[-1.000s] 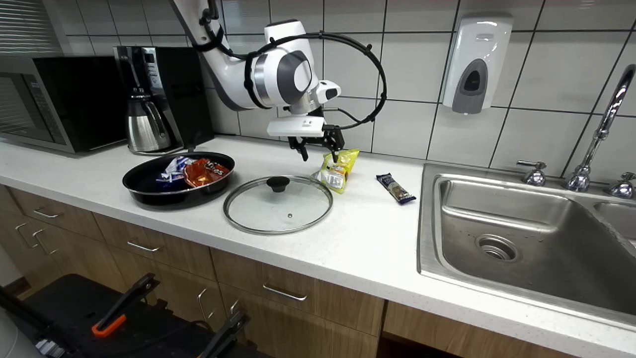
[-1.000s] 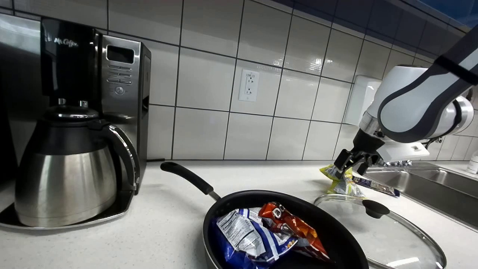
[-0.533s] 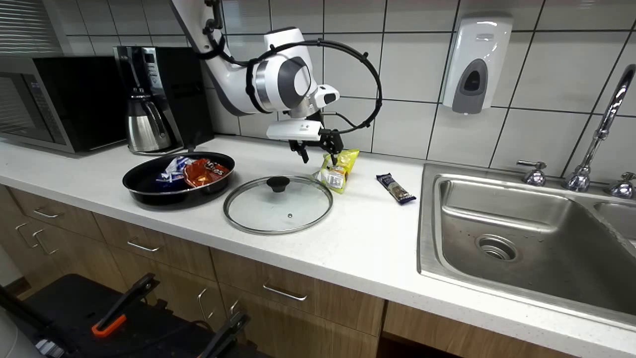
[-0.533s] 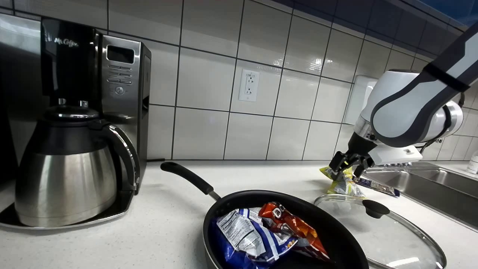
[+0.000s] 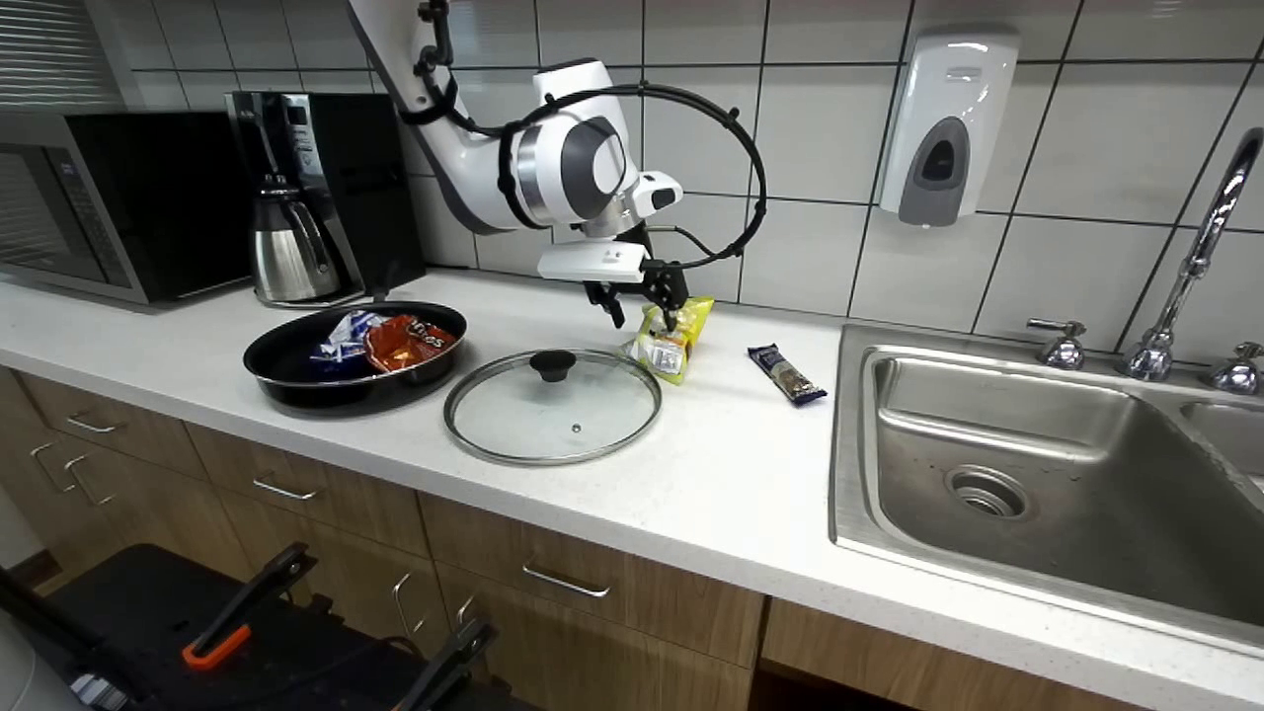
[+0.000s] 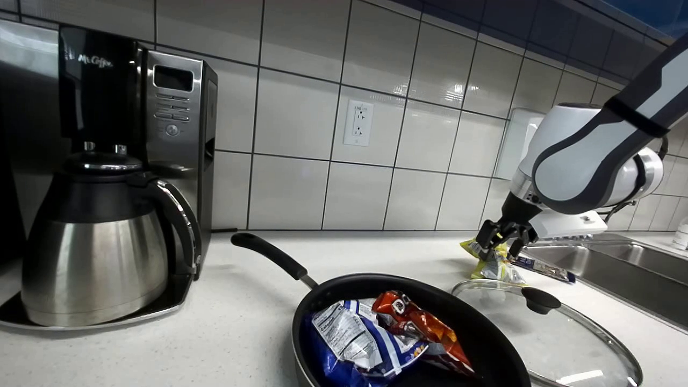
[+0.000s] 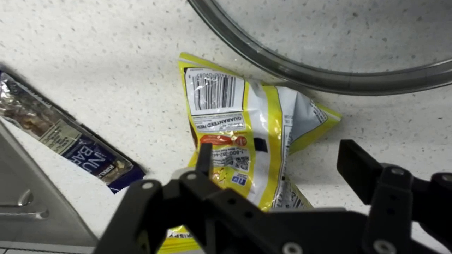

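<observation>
Spread claw (image 7: 280, 164) hangs over a yellow snack bag (image 7: 243, 141) on the tabletop (image 7: 152, 42), pinching nothing.
It looks off-centre over the bag in the wrist view, so a lopsided squeeze could slip off the slick plastic or shove the bag into the glass lid (image 5: 553, 413) just beside it. The bag reads "GUARANTEED FRESH"; the nut bar (image 7: 72, 132) nearby shows a partial "KIRKL" and "BAR"; well apart, the coffee maker (image 6: 174, 142) says "Mr. Coffee".
</observation>
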`<state>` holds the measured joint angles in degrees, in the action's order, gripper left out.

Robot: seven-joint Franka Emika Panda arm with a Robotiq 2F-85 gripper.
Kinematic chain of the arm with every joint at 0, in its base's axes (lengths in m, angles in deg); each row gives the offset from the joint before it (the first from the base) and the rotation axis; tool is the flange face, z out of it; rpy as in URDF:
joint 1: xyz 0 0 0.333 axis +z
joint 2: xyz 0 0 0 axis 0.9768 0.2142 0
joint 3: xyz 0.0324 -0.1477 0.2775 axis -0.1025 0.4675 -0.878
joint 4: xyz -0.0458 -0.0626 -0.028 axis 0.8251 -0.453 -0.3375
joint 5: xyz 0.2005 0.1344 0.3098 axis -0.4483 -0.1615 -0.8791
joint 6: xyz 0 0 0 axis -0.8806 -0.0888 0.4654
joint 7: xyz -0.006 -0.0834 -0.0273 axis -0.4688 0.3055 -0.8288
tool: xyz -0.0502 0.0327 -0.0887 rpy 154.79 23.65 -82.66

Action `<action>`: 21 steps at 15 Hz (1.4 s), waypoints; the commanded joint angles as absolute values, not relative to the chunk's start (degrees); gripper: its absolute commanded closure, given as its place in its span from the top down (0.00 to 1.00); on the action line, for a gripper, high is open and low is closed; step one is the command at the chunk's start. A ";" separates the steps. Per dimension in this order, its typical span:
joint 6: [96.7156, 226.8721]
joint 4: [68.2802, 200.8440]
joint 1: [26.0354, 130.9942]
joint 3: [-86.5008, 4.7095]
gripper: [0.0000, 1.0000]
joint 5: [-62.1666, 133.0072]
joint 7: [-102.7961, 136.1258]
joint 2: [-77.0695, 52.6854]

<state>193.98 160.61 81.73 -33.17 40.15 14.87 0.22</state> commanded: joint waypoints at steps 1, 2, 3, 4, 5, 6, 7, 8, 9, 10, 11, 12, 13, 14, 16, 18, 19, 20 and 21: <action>194.33 159.26 81.59 -33.33 0.58 40.86 15.85 1.01; 194.26 159.24 81.65 -33.26 0.51 40.92 15.87 0.98; 194.34 159.30 81.68 -33.24 0.42 40.95 15.87 0.90; 194.42 159.41 81.62 -33.28 0.35 40.91 15.85 0.80; 194.59 159.59 81.87 -32.80 0.27 41.23 16.04 0.68; 194.74 159.94 81.08 -33.45 0.20 40.64 15.54 0.21; 194.88 160.04 81.47 -32.80 0.12 41.02 15.92 0.12; 194.98 160.16 81.52 -32.58 0.05 41.12 15.94 0.02; 195.07 160.24 81.36 -32.65 0.00 41.00 15.81 0.00; 195.19 160.31 81.18 -32.76 0.00 40.84 15.69 0.02; 195.26 160.33 81.08 -32.83 0.00 40.77 15.64 0.02; 195.32 160.36 81.02 -32.86 0.00 40.77 15.60 0.02; 195.38 160.41 80.95 -32.91 0.00 40.75 15.55 -0.04; 195.37 160.47 80.99 -32.87 0.00 40.80 15.54 -0.09; 194.74 160.60 80.74 -33.32 0.00 40.69 15.03 -0.37; 194.33 160.61 80.84 -33.40 0.00 40.84 14.80 -0.79; 194.16 160.58 81.03 -33.26 0.00 41.04 14.79 -1.04; 193.65 160.47 81.55 -32.82 0.00 41.54 14.88 -1.47; 193.24 160.43 81.80 -32.72 0.00 41.80 14.80 -1.88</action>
<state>194.66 160.42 81.50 -32.83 40.19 14.84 0.08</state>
